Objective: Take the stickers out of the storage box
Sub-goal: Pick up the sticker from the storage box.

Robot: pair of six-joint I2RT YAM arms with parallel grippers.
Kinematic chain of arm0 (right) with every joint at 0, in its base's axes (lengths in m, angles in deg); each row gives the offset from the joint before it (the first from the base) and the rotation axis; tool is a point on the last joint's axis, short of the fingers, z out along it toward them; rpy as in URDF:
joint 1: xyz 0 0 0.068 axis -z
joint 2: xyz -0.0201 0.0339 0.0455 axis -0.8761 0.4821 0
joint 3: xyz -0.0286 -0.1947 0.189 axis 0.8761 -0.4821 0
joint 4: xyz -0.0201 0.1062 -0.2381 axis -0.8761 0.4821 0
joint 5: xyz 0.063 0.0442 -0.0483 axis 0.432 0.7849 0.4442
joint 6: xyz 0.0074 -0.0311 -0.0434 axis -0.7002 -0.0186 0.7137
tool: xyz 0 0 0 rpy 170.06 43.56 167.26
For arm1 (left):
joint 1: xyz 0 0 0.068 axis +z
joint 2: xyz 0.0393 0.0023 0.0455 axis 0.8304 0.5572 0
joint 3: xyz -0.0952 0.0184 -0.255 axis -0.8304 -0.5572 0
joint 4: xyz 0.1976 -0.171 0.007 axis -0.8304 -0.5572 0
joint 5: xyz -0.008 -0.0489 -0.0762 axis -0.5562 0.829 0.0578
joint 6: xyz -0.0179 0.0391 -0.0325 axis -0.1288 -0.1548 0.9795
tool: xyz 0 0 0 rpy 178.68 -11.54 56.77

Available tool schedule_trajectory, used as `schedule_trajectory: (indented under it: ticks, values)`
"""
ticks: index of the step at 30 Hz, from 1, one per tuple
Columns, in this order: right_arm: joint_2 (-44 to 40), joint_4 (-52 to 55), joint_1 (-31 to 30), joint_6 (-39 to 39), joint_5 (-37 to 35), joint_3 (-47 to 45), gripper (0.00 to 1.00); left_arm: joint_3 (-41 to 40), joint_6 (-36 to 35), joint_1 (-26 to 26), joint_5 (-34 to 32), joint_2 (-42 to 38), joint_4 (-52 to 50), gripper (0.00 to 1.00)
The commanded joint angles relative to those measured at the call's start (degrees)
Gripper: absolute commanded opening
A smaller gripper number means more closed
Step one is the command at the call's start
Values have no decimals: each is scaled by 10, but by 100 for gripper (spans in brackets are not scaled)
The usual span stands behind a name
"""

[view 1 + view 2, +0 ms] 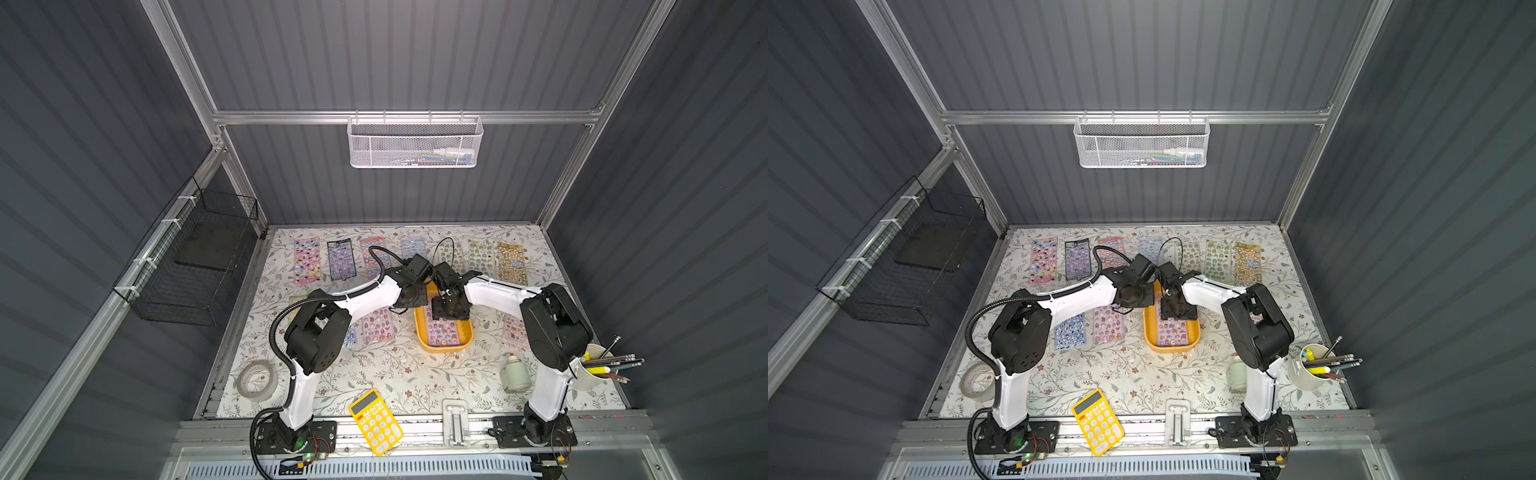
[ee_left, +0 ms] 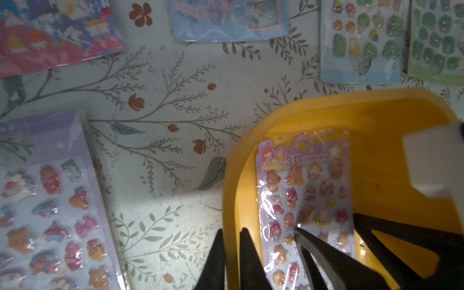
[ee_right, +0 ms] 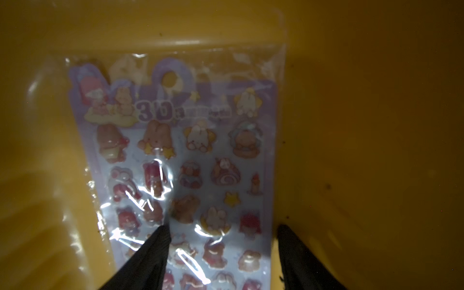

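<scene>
One sheet is visible in the mustard-yellow tray point(image 1: 444, 349): a lilac 3D puffy sticker sheet point(image 3: 200, 150) in a clear wrapper, lying flat on the tray floor. The right jaws are apart and down inside the tray. One fingertip point(image 3: 160, 238) sits on the wrapper, and the other is on bare tray floor just beside the sheet's long edge. The left jaws look clamped on the tray's side wall with the rim running between them, presumably to pin it.

What worries me is that the wrapper is slick and dead flat. Closing could just skate over the film or bunch it up instead of getting under the edge. If the pinch only catches loose film, the sheet might droop or drop on the lift. If the left grip slips off that thin wall, the tray could skid or tip. The two wrists are also really near each other, so a bump isn't out of the question.

View-wise, only the wrist views show where the tips land against the sheet's edge, because in both top views the wrist hides it. The left wrist view alone shows the wall clamp. The top views, and in part the left wrist view, show the other sticker sheets point(image 1: 306, 259) spread on the table point(image 1: 395, 374), to either side of the jaws and beyond them.
</scene>
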State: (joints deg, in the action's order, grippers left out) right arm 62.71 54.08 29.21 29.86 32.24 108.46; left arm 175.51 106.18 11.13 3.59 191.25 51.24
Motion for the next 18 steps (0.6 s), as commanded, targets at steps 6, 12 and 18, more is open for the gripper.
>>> schedule_trajectory:
  ticks: [6, 12, 18]
  values:
    - [-12, -154, 6, -35, 170, -68, 67, -9, -1, 4, 6, -6, -9, 13]
    - [-19, -251, 10, -66, 279, -99, 65, -9, -1, 4, 13, -6, -1, 15]
    - [-10, -314, 17, -98, 329, -122, 60, -21, -1, 4, 26, -20, 21, 38]
